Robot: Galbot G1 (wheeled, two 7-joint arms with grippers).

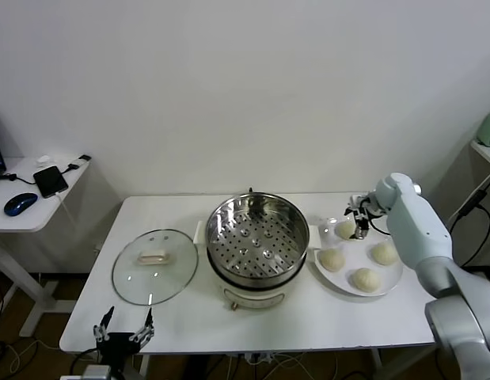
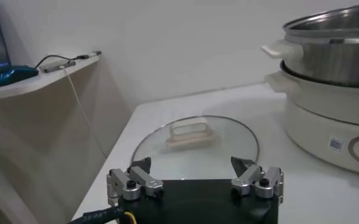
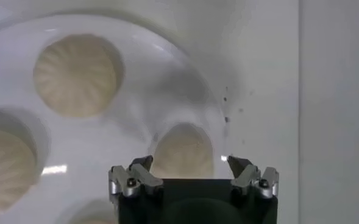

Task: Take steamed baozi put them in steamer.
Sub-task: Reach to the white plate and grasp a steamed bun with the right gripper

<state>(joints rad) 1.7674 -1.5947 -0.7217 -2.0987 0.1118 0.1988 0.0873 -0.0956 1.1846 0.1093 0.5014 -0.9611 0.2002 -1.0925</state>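
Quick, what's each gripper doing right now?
Left gripper: open, empty, by the glass lid.
Right gripper: open, empty, over a bun on the plate.

A round glass lid (image 1: 155, 267) with a beige handle (image 1: 155, 256) is lying flat on the white worktop (image 1: 189, 324), toward its left edge. A flat white plate (image 1: 391, 277) is sitting near the worktop's right edge. Off the worktop's left edge, a separate white side table (image 1: 15, 218) is carrying a blue mouse (image 1: 20, 203) near its front edge and a dark phone (image 1: 51, 180) with a cable (image 1: 73, 165) running toward its back corner.
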